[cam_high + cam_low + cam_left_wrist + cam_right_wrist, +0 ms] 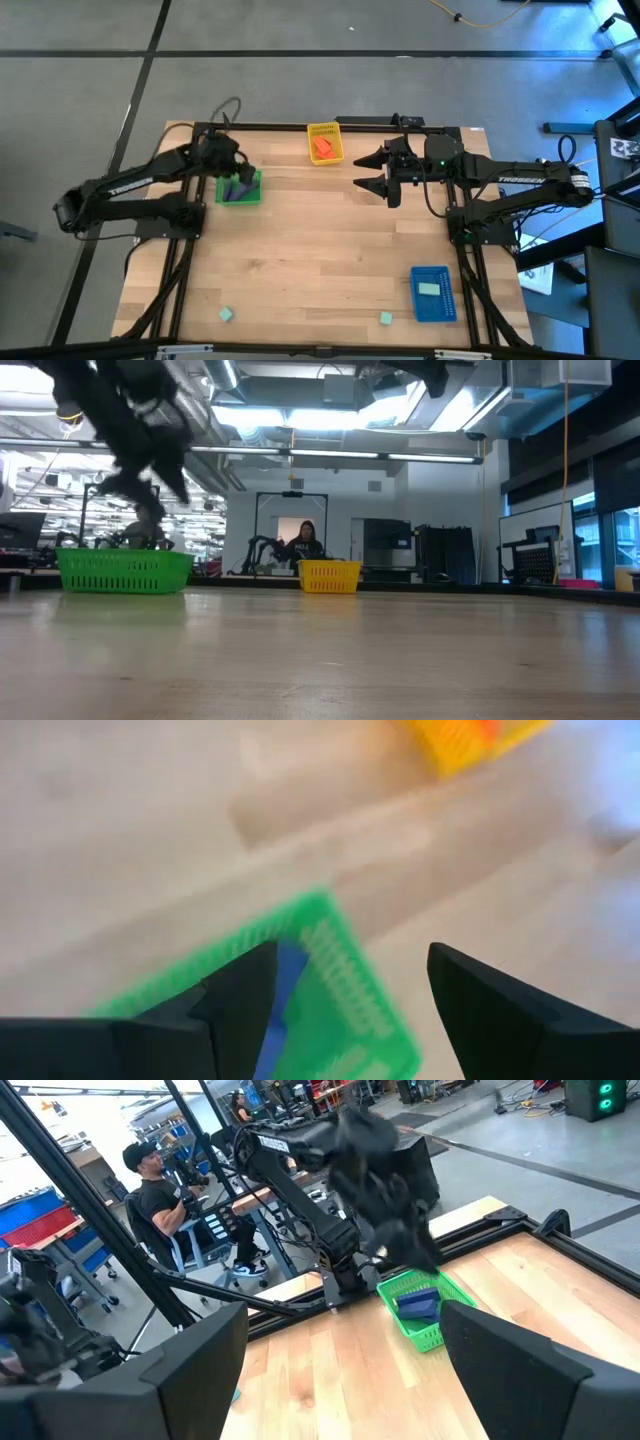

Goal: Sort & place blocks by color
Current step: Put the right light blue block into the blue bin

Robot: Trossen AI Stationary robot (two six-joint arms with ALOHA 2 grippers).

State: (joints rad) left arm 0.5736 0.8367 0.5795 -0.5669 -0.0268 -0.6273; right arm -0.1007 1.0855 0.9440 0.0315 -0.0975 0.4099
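My left gripper [237, 172] hangs open just above the green tray [240, 190], which holds purple blocks [236, 187]. In the left wrist view its fingers [350, 960] stand apart over the tray [330, 970], with a purple block [285, 985] below them. My right gripper [360, 171] is open and empty above the table's far middle, pointing left. Orange-red blocks [321, 147] lie in the yellow tray [325, 131]. One mint block [429, 289] lies in the blue tray [432, 305]. Two mint blocks [227, 314] [385, 318] rest on the table near its front edge.
The green tray [125, 570] and yellow tray [330, 575] stand along the far side, and the blue tray sits at the near right. Bare wood [320, 250] spans the table's middle. People [160, 1200] sit at benches beyond the table's left side.
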